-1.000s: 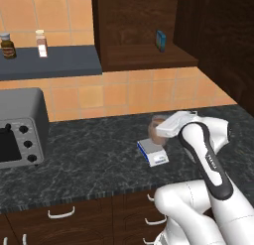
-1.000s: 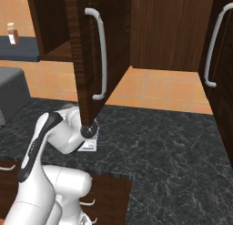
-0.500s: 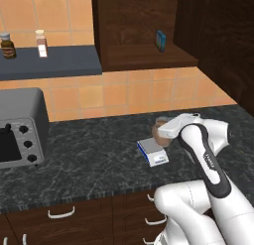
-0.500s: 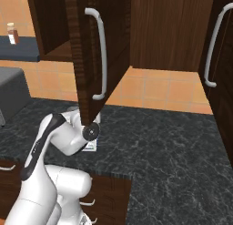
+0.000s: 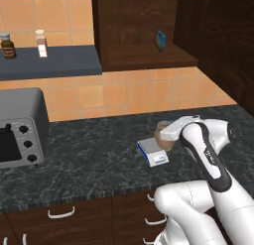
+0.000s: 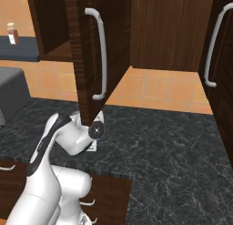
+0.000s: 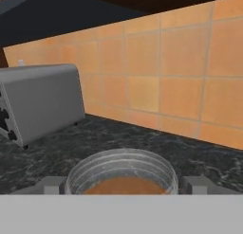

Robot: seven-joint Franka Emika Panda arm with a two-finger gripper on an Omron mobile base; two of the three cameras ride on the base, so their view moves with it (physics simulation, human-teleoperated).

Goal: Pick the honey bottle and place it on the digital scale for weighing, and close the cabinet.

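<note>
Dark marbled worktop (image 5: 89,159), with orange tiled wall behind. Nearest me, my gripper (image 5: 166,135) reaches sideways with the honey bottle (image 5: 163,136) clasped between its fingers; in the hand view the bottle's clear rim (image 7: 121,171) sits between the two fingertips (image 7: 50,184). I cannot tell if the bottle touches the digital scale (image 5: 153,152), which lies just beside it about midway between the worktop's front and back edges. At the left end stands a grey toaster oven (image 5: 20,127). Beyond, the cabinet (image 6: 91,60) hangs with its door swung open, a small blue box (image 5: 160,40) on its shelf.
</note>
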